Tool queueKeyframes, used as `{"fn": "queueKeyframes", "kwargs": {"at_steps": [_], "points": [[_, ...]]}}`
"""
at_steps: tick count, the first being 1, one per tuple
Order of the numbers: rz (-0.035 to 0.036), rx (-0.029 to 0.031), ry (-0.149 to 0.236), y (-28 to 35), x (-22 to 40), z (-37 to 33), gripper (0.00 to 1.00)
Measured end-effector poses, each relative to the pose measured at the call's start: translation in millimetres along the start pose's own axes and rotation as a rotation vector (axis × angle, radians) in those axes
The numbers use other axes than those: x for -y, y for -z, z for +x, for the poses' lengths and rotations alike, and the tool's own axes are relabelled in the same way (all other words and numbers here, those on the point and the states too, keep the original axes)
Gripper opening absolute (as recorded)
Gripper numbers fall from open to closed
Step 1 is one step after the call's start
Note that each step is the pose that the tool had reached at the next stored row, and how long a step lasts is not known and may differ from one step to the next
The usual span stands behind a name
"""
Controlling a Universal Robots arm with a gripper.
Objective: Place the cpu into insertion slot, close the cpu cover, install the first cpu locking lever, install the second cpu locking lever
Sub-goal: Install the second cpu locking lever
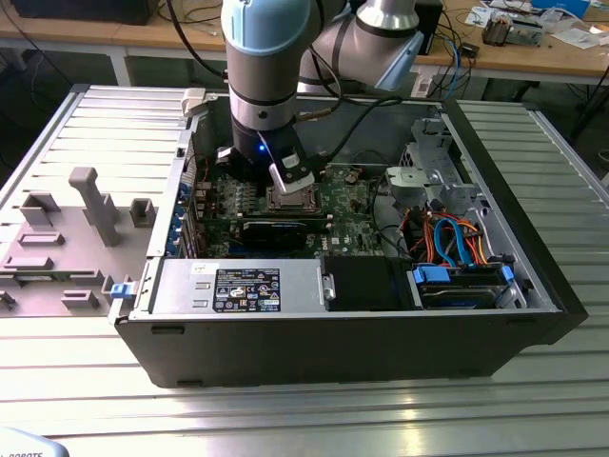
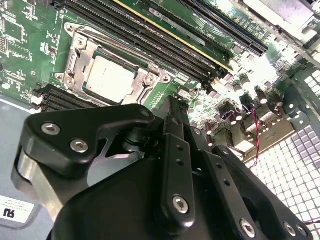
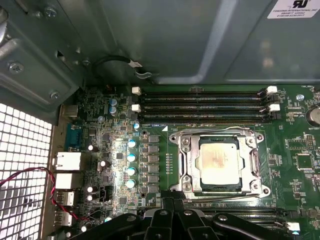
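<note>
A: First wrist view had one cpu (image 3: 218,163) lying in the slot (image 3: 186,165), one cover (image 3: 256,165) shut down round it. Memory slots (image 3: 200,106)?

B: Several black ones beside the socket, on the green board (image 3: 295,145).

A: And the gripper (image 2: 172,107)?

B: Second wrist view showed its black fingers (image 2: 175,150) drawn together, holding nothing, just beside the socket. Exterior view put the arm (image 1: 266,76) inside the one open case (image 1: 514,181).

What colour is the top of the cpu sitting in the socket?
Silver-grey, with a faint tan smear; the cpu shows best in the first wrist view.
</note>
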State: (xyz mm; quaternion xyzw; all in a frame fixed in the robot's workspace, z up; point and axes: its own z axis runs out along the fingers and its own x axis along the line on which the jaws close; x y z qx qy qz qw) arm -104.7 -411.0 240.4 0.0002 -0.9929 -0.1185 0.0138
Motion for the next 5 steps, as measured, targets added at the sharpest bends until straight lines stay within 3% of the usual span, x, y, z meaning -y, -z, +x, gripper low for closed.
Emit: {"fn": "queueKeyframes", "kwargs": {"at_steps": [5], "points": [[-0.0003, 0.0, 0.0, 0.0, 0.0, 0.0, 0.11]]}}
